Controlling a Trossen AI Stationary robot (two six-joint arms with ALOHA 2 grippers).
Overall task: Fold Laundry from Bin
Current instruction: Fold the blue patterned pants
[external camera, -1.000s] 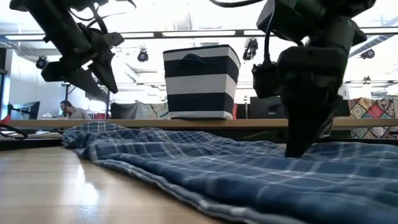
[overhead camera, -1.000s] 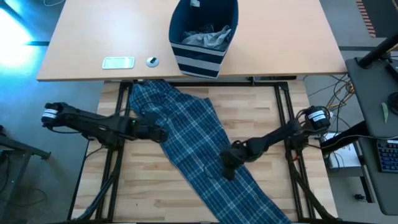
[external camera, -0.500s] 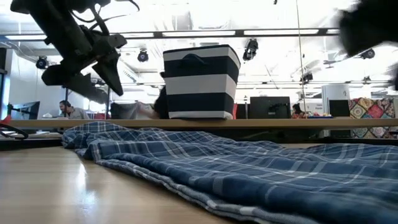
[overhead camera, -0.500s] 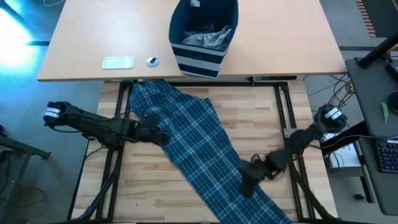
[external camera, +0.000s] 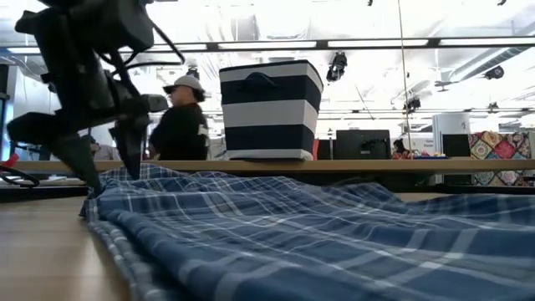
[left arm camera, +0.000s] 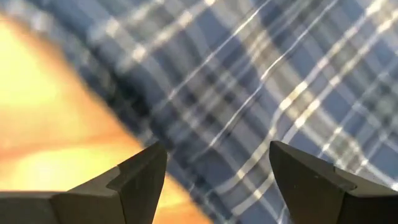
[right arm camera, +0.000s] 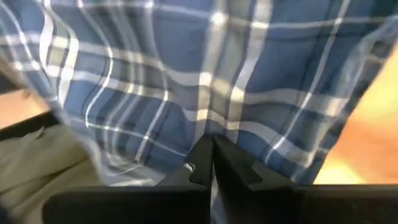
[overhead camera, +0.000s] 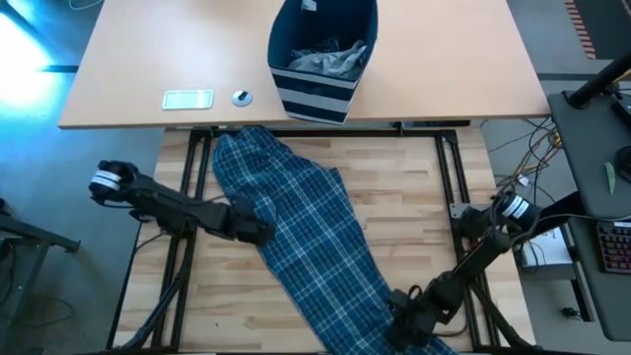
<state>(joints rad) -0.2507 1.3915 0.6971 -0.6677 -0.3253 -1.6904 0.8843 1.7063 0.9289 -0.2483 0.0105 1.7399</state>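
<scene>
Blue-and-white plaid trousers (overhead camera: 301,232) lie stretched diagonally across the wooden table (overhead camera: 414,187), from just below the bin (overhead camera: 322,59) on the far desk (overhead camera: 128,59) down to the near edge. A second ago they lay about as wide and flat; now the lower leg has been drawn a little toward the near edge, and the top end has bunched slightly.

The right gripper (overhead camera: 406,318), its fingers pressed together on the plaid cloth, has travelled from mid-table to the near edge, taking the fabric only a little way with it. The left gripper (overhead camera: 254,233) has shifted a little nearer and lower at the cloth's left edge, its fingers (left arm camera: 140,180) now spread apart with nothing between them.

Grey laundry (overhead camera: 330,57) sits in the bin as before. Behind the desk, a person (external camera: 180,121) in dark clothes has walked into the low view.
</scene>
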